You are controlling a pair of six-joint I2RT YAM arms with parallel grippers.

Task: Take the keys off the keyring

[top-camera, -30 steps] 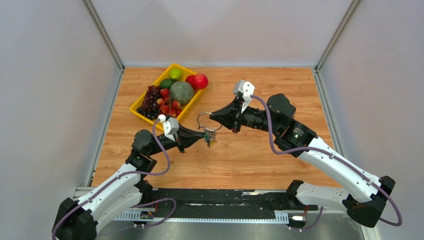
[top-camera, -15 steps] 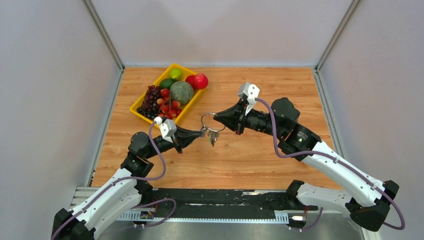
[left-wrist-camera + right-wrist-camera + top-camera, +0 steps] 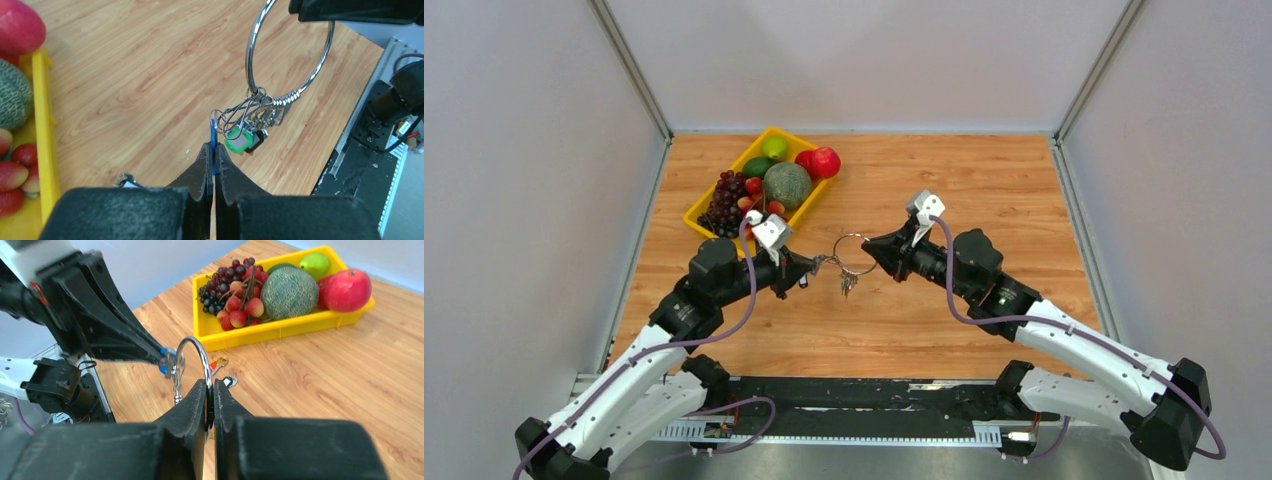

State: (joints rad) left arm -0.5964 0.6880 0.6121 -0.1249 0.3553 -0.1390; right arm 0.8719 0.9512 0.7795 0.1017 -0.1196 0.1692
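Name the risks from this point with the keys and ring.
The left gripper pinches only the edge of the blue tag; a pull may slip it free. The right gripper holds the thin keyring by its wire alone, so it might twist or slip. The crowded keys could snag together.

Keyring (image 3: 248,55): polished metal wire, glossy. Tags (image 3: 237,141): smooth plastic (green one shiny). Table (image 3: 125,75): wood grain, matt. Tray (image 3: 42,125): glossy plastic.

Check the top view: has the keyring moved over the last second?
Yes. The keyring drifted right and slightly down in view, widening its gap from the yellow tray.
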